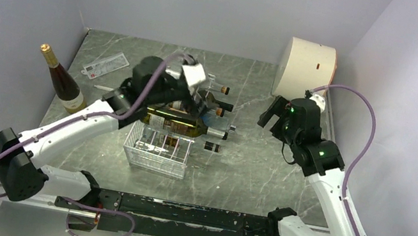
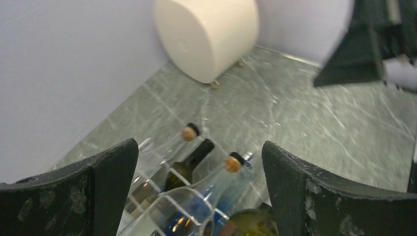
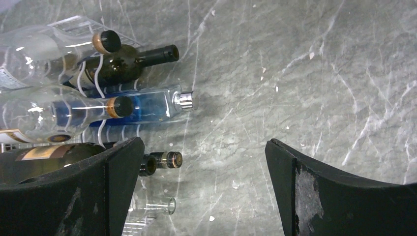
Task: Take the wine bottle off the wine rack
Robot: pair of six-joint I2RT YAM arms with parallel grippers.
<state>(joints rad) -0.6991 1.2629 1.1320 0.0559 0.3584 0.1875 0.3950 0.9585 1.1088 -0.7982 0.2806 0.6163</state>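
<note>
The white wire wine rack (image 1: pixel 154 157) lies mid-table with several bottles on their sides, necks pointing right. A dark green wine bottle (image 1: pixel 182 126) with a pale label lies across it; it also shows in the left wrist view (image 2: pixel 251 223) and the right wrist view (image 3: pixel 44 157). My left gripper (image 1: pixel 192 105) hovers open just over the bottles, its jaws wide apart (image 2: pixel 199 147) above clear, blue and green bottle necks. My right gripper (image 1: pixel 272 117) is open and empty (image 3: pixel 204 142) over bare table to the right of the necks. The rack's wavy wires (image 3: pixel 101 73) show between the bottles.
A wine bottle (image 1: pixel 60 82) with a gold top stands upright near the left wall. A cream cylindrical drum (image 1: pixel 307 61) lies in the back right corner. A white card (image 1: pixel 106 65) lies at the back left. Walls close in on three sides.
</note>
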